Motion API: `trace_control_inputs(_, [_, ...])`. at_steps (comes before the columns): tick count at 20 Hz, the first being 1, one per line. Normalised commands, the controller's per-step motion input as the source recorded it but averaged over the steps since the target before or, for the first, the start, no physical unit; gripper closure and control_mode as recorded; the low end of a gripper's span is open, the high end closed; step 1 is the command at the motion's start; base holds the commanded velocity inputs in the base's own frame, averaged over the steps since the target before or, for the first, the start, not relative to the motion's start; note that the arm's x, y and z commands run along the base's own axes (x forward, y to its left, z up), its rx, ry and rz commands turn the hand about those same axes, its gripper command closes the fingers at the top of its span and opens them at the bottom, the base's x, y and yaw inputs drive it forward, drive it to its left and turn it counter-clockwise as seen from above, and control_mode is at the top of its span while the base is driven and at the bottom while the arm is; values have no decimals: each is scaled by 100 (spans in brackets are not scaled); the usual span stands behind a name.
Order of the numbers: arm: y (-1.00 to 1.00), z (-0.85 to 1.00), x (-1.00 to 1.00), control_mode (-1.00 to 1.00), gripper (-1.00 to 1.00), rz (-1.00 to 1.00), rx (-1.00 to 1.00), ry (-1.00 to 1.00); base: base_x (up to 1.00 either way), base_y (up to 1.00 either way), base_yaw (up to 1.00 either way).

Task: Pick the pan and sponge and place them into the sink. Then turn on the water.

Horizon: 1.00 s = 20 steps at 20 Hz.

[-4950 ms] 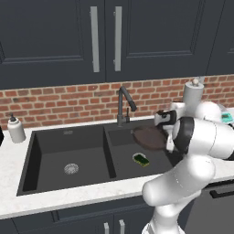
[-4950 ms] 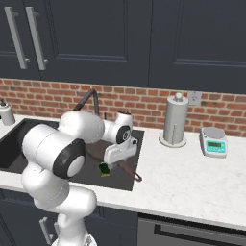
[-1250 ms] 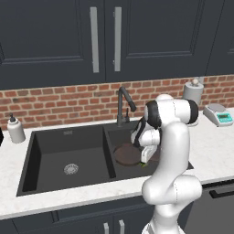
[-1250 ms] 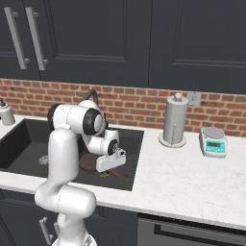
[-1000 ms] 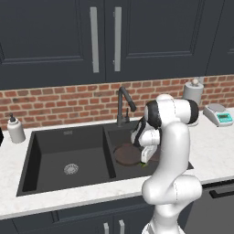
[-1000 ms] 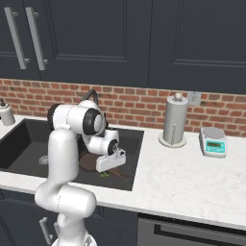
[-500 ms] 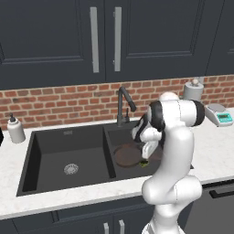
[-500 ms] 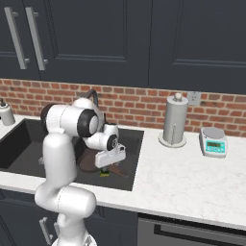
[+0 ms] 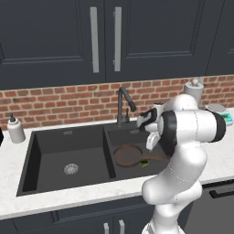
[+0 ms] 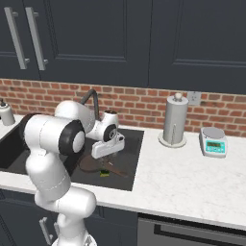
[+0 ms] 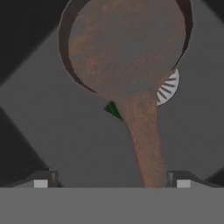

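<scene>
My gripper (image 11: pixel 111 183) spread wide, holding nothing, tips either side of pan (image 11: pixel 127 48) handle, not touching. Pan lies in right basin of sink (image 9: pixel 68 137). Sponge (image 9: pixel 144 163) peeks beside pan's near edge by handle.

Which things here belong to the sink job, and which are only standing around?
For the job: pan, sponge, sink, faucet.

Standing around: soap bottle, paper towel holder, kitchen scale.
</scene>
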Motion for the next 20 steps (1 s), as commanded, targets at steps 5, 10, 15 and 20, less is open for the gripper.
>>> trace_control_inputs(5, [0, 67, -28, -100, -100, 0, 7, -8, 0, 0, 0])
trace_control_inputs(10, [0, 37, -7, -100, -100, -2, 5, -1, 0, 0, 0])
trace_control_inputs(15, [-8, 4, 0, -100, -100, -1, 5, 0, 0, 0, 0])
trace_control_inputs(20, [-3, 3, 0, -100, -100, -1, 16, 0, 0, 0, 0])
